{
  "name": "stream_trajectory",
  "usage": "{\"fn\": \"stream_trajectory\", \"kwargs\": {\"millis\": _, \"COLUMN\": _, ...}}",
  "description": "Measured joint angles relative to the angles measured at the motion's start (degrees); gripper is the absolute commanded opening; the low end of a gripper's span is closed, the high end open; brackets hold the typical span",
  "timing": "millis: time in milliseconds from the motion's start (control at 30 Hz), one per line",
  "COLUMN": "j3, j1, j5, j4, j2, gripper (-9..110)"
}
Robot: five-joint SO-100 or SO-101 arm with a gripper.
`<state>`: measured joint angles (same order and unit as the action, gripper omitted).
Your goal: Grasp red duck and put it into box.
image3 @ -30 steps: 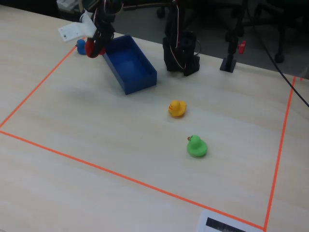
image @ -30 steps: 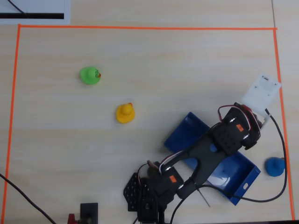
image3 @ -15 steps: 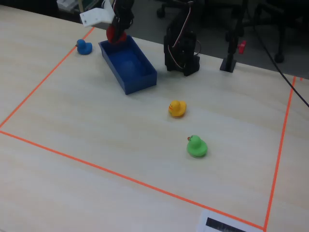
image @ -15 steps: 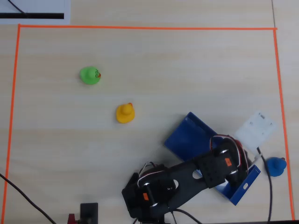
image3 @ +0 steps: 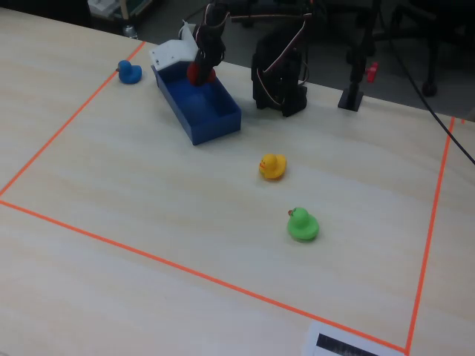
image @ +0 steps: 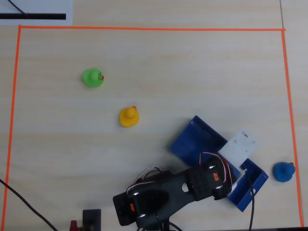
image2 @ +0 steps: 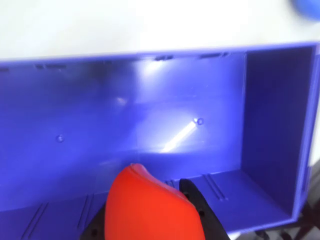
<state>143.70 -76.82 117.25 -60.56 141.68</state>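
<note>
Gripping red duck (image3: 199, 72) in end effector (image3: 200, 70) | above box (image3: 215, 119) | pale wood table (image3: 148, 208), orange tape border (image3: 178, 268)

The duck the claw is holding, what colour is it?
Red. The duck shows best in the wrist view.

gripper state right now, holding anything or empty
Gripper: closed on the red duck, held above the inside of the blue box.
</note>
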Motion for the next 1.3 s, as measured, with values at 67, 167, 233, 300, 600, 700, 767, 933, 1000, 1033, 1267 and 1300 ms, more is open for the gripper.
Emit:
{"fn": "stream_trajectory", "kwargs": {"millis": 67, "j3": 1.7, "j1": 0.2, "j5": 0.0, "j4": 1.8, "j2": 0.4, "gripper": 3}}
{"fn": "stream_trajectory", "kwargs": {"millis": 167, "j3": 3.7, "j1": 1.1, "j5": 0.0, "j4": 5.7, "j2": 0.5, "gripper": 13}}
{"fn": "stream_trajectory", "kwargs": {"millis": 233, "j3": 4.6, "j1": 1.1, "j5": 0.0, "j4": 8.1, "j2": 0.4, "gripper": 17}}
{"fn": "stream_trajectory", "kwargs": {"millis": 300, "j3": 5.2, "j1": 1.1, "j5": 0.2, "j4": 9.8, "j2": -0.4, "gripper": 18}}
{"fn": "stream_trajectory", "kwargs": {"millis": 600, "j3": 6.5, "j1": 1.2, "j5": 0.5, "j4": 10.6, "j2": -0.7, "gripper": 25}}
{"fn": "stream_trajectory", "kwargs": {"millis": 700, "j3": 6.5, "j1": 1.2, "j5": 0.5, "j4": 10.6, "j2": -0.7, "gripper": 26}}
{"fn": "stream_trajectory", "kwargs": {"millis": 767, "j3": 6.5, "j1": 1.2, "j5": 0.5, "j4": 10.8, "j2": -0.5, "gripper": 25}}
{"fn": "stream_trajectory", "kwargs": {"millis": 933, "j3": 9.2, "j1": 1.1, "j5": -0.7, "j4": 10.8, "j2": 5.1, "gripper": 24}}
{"fn": "stream_trajectory", "kwargs": {"millis": 1000, "j3": 10.4, "j1": 1.1, "j5": -1.1, "j4": 10.1, "j2": 8.9, "gripper": 20}}
{"fn": "stream_trajectory", "kwargs": {"millis": 1033, "j3": 10.4, "j1": 1.1, "j5": -1.8, "j4": 9.1, "j2": 10.9, "gripper": 18}}
{"fn": "stream_trajectory", "kwargs": {"millis": 1267, "j3": 8.3, "j1": 3.1, "j5": -8.1, "j4": 1.1, "j2": 15.7, "gripper": 0}}
{"fn": "stream_trajectory", "kwargs": {"millis": 1300, "j3": 7.1, "j1": 3.8, "j5": -9.2, "j4": -0.1, "j2": 15.6, "gripper": 0}}
